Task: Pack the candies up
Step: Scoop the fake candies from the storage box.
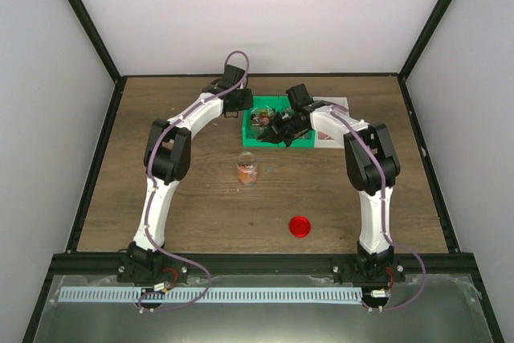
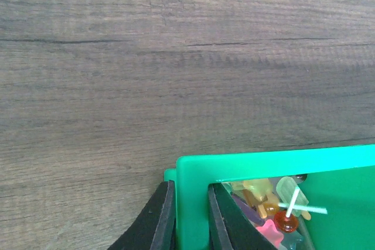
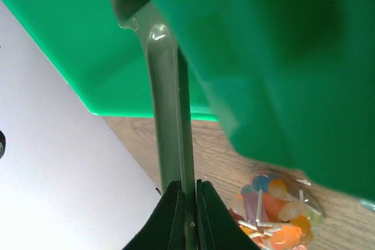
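Candies point(image 2: 274, 208) lie heaped in a green bin point(image 2: 281, 159), small pieces and lollipops in orange, yellow, pink and red. My left gripper point(image 2: 191, 188) is shut on the bin's side wall, one finger outside and one inside. From above, the left gripper point(image 1: 243, 108) sits at the left edge of the bin point(image 1: 277, 144). My right gripper point(image 1: 279, 132) reaches into it from the right. In the right wrist view the right gripper point(image 3: 188, 184) is shut on a thin grey-green handle point(image 3: 167, 103) that runs up to a blurred green shape. More candies point(image 3: 275, 218) show at the lower right.
A small clear jar point(image 1: 247, 169) with orange contents stands on the wooden table in front of the bin. A round red lid point(image 1: 299, 226) lies nearer the right arm's base. A white bin stands against the green bin's right side. Black frame rails border the table.
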{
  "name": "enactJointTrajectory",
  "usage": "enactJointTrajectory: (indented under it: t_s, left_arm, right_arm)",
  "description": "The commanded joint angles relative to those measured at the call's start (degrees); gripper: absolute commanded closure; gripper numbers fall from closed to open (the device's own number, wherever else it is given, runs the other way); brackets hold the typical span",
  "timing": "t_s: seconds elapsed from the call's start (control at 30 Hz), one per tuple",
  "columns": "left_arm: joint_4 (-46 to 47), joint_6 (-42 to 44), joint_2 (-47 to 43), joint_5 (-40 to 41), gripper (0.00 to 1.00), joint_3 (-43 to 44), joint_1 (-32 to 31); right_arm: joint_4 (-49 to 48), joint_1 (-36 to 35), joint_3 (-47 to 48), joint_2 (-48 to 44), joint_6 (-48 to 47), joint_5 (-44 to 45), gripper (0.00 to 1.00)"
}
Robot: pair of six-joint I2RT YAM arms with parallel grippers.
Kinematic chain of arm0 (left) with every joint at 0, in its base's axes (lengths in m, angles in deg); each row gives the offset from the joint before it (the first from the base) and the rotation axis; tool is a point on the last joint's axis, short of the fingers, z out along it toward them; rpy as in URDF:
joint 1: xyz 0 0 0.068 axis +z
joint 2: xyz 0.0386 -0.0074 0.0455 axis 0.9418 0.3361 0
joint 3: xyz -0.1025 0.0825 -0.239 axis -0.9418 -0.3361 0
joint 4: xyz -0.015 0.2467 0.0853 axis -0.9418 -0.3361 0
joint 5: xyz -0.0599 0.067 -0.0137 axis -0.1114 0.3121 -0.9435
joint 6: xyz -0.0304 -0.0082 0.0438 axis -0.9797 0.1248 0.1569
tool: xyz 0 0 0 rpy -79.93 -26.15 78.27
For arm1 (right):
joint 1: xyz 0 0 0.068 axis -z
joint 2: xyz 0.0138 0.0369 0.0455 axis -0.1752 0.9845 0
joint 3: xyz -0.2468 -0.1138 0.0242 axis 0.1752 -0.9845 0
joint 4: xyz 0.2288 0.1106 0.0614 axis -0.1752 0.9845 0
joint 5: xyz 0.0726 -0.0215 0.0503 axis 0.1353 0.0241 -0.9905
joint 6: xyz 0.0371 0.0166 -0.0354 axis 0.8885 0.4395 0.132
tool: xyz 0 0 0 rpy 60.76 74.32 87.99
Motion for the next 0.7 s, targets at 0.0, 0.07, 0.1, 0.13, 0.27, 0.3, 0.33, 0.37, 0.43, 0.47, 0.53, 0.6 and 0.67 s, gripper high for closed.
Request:
enactJointTrajectory:
  t_s: [0.0,0.07,0.1,0.13,0.27,0.3,0.33,0.37,0.43,0.47,0.53,0.6,0.67]
  left_arm:
    - [-13.9,-2.1,7.3,-5.1,0.88,-5.5,-1.0]
    - [-14.1,-2.1,7.2,-5.1,0.88,-5.6,-1.0]
    - [-14.2,-2.0,7.1,-5.1,0.88,-5.6,-1.0]
    - [-14.2,-1.9,7.0,-5.0,0.88,-5.7,-1.0]
    - [-14.2,-1.8,6.8,-4.7,0.89,-5.8,-1.0]
    - [-14.2,-1.8,6.7,-4.8,0.89,-5.8,-1.0]
    - [-14.2,-1.8,6.8,-4.8,0.89,-5.9,-1.0]
    - [-14.1,-1.9,6.7,-4.9,0.89,-6.0,-0.9]
    - [-14.1,-1.8,6.8,-4.9,0.89,-6.1,-1.0]
    - [-14.0,-1.9,6.8,-5.0,0.89,-6.1,-1.0]
    - [-14.0,-2.0,6.8,-5.1,0.89,-6.2,-1.1]
    - [-13.9,-2.0,6.6,-5.2,0.89,-6.4,-1.1]
    - [-14.0,-1.9,6.6,-5.2,0.89,-6.5,-1.0]
  right_arm:
    - [-2.3,1.6,-1.4,5.4,-3.4,7.2,0.99]
    - [-2.7,1.7,-1.7,5.4,-6.7,9.2,0.99]
    - [-3.0,1.6,-2.7,5.3,-8.0,9.6,0.99]
    - [-4.0,1.7,-4.0,5.0,-8.9,9.5,0.99]
    - [-9.4,1.6,-10.8,0.7,-9.2,9.8,0.99]
    - [-10.3,1.7,-12.1,-0.4,-8.9,10.1,0.99]
    - [-11.2,1.7,-13.1,-1.5,-8.8,10.3,0.99]
    - [-12.0,1.7,-13.9,-2.5,-8.6,10.6,0.99]
    - [-13.0,1.7,-14.8,-4.0,-8.5,11.0,0.99]
    - [-13.5,1.7,-14.9,-4.4,-8.4,10.8,0.99]
    - [-14.5,1.6,-14.9,-4.7,-8.0,10.0,0.99]
    - [-15.9,1.6,-15.1,-5.0,-7.5,9.1,0.99]
    - [-17.0,1.6,-15.6,-5.5,-7.1,8.8,0.97]
